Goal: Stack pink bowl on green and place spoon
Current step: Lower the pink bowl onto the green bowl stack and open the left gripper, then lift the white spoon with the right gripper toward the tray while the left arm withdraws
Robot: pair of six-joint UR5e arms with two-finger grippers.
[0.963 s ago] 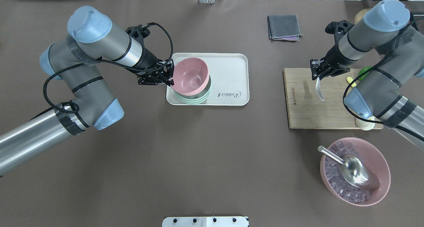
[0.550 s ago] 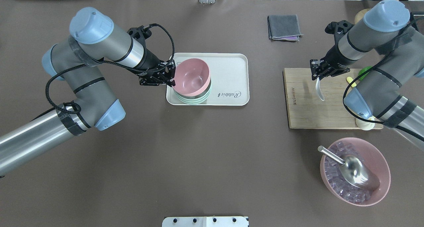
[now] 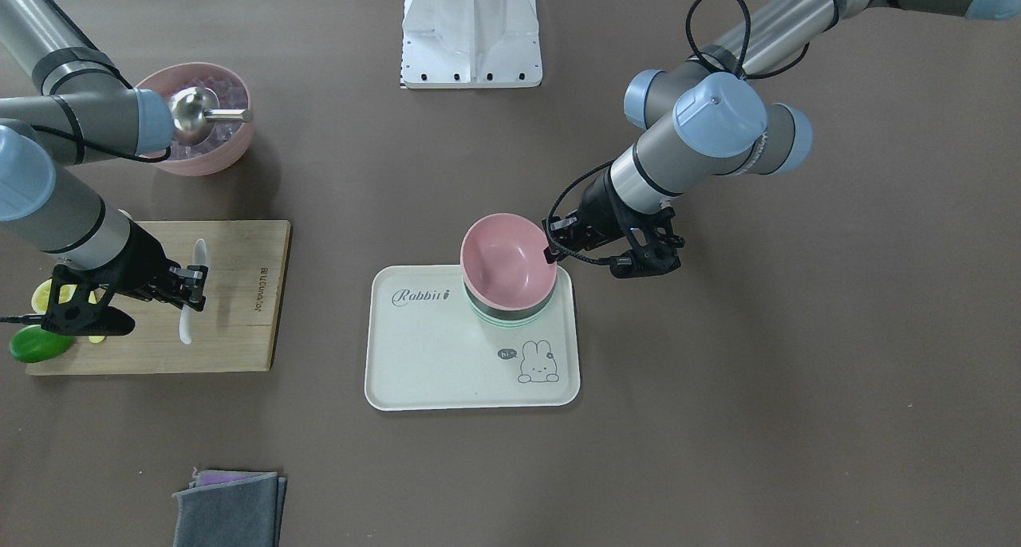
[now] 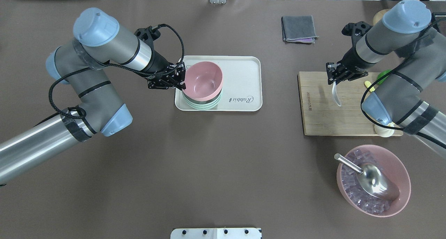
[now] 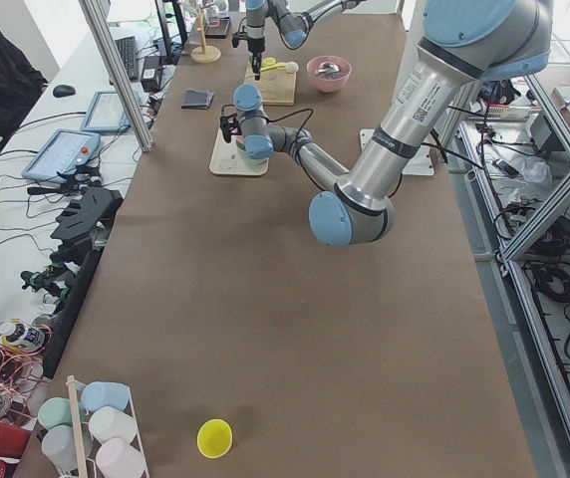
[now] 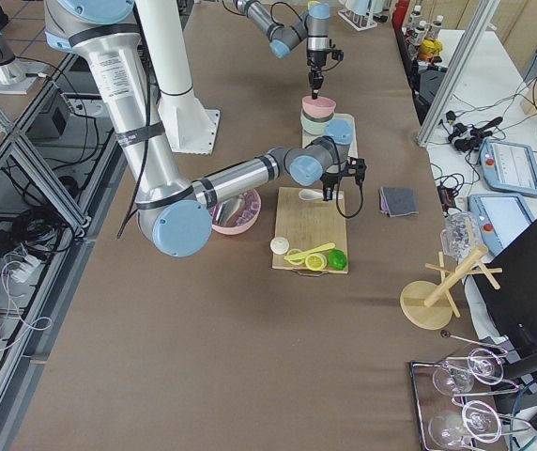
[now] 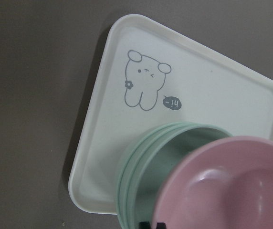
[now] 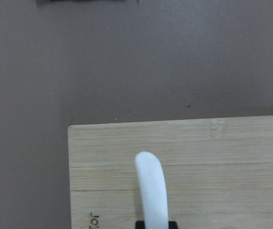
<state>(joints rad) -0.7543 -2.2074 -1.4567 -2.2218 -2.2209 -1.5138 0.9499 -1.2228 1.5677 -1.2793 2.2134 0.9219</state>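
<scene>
We look steeply down on the table point(image 4: 223, 162) from behind the robot and opposite; end cameras stand far off. The wrist camera, close behind the left gripper point(image 4: 182, 83), shares the tray point(image 4: 244, 63) with them.

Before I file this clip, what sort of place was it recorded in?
Most likely a robotics lab staged as a mock kitchen: a long brown table framed by aluminium posts, a control tablet beside it, and tableware props such as the tray and cutting board.
</scene>
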